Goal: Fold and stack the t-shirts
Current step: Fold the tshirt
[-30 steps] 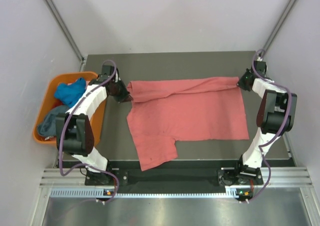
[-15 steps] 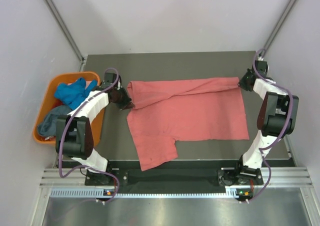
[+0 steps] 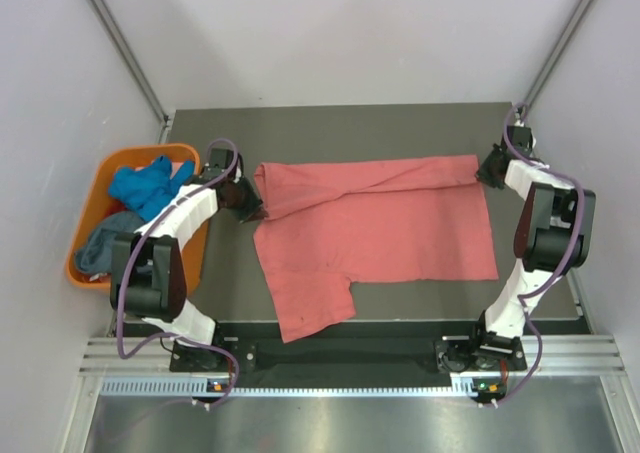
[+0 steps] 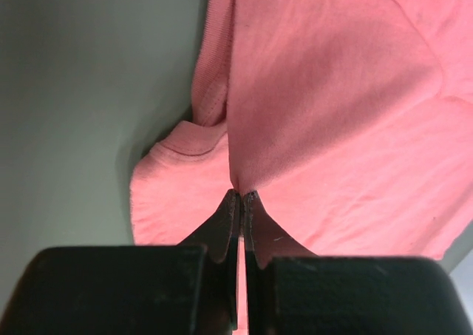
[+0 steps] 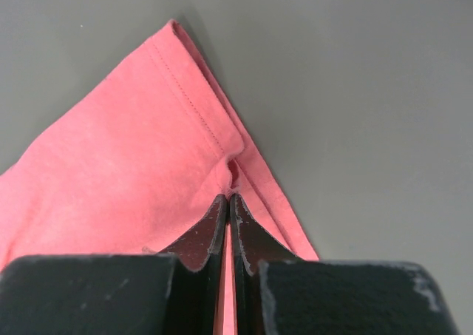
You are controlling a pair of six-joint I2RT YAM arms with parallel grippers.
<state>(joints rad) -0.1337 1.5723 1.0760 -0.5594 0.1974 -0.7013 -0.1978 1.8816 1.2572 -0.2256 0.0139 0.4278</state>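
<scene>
We hold the pink shirt (image 3: 380,228) at both far corners

Our left hand (image 4: 242,196) is clamped shut on a fold at the shirt's far left corner. Our right hand (image 5: 229,196) pinches the hemmed far right corner. The shirt lies spread on the bench (image 3: 350,128), one flap reaching toward the near edge. The blue shirt (image 3: 140,185) and grey shirt (image 3: 100,245) sit bunched in the tub (image 3: 130,156) at the bench's left side.

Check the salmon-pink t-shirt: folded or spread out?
Mostly spread: the salmon-pink t-shirt lies flat on the table, only its far edge doubled over, pinched by left gripper and right gripper.
</scene>
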